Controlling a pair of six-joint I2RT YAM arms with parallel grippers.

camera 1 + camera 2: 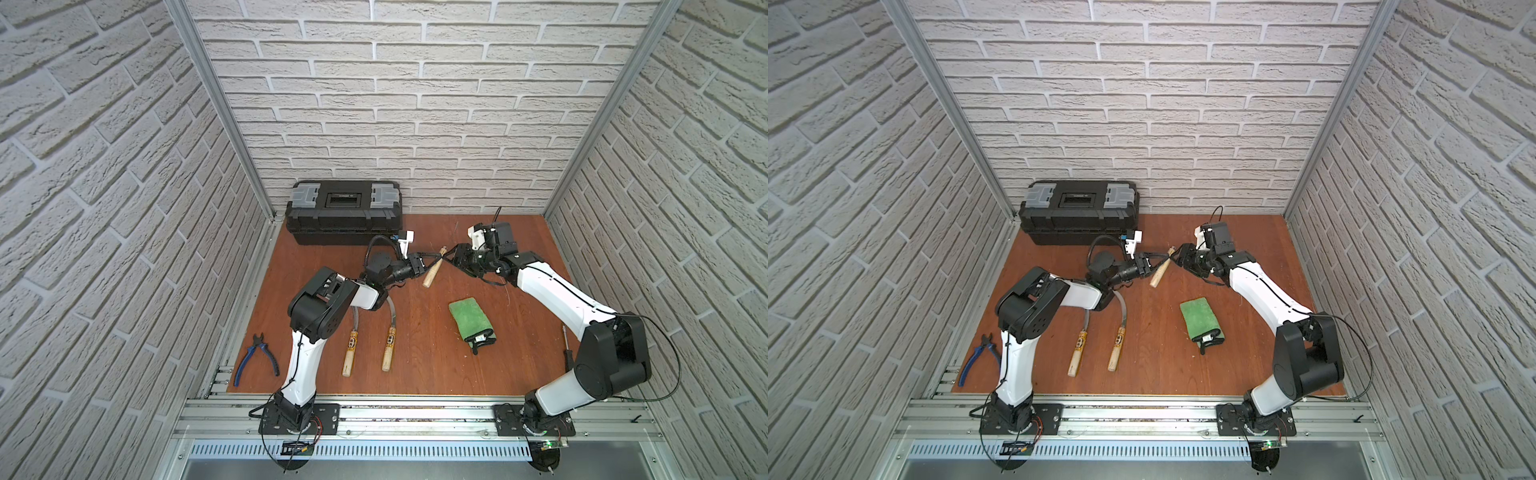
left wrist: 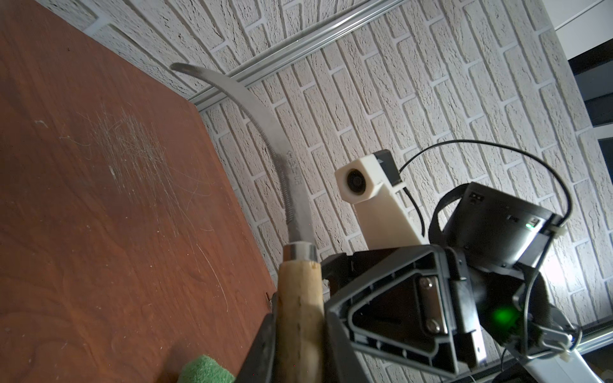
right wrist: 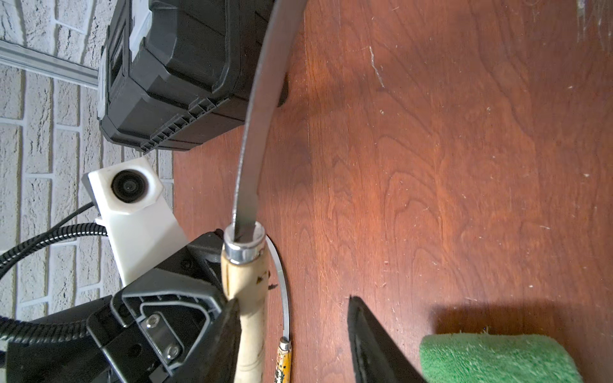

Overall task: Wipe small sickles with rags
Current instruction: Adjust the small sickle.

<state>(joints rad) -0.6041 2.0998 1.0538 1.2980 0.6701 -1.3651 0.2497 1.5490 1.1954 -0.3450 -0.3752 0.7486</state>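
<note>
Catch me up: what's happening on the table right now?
The left gripper is shut on one sickle, holding it by its wooden handle above the table. The right gripper sits at the same handle, jaws open around it, not gripping. The green rag lies untouched, and two more sickles lie near the left arm.

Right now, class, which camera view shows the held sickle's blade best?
The left wrist view: the whole blade shows, with its serrated edge and stamped marks clear. The right wrist view cuts off its tip; in both top views it is barely visible.
</note>
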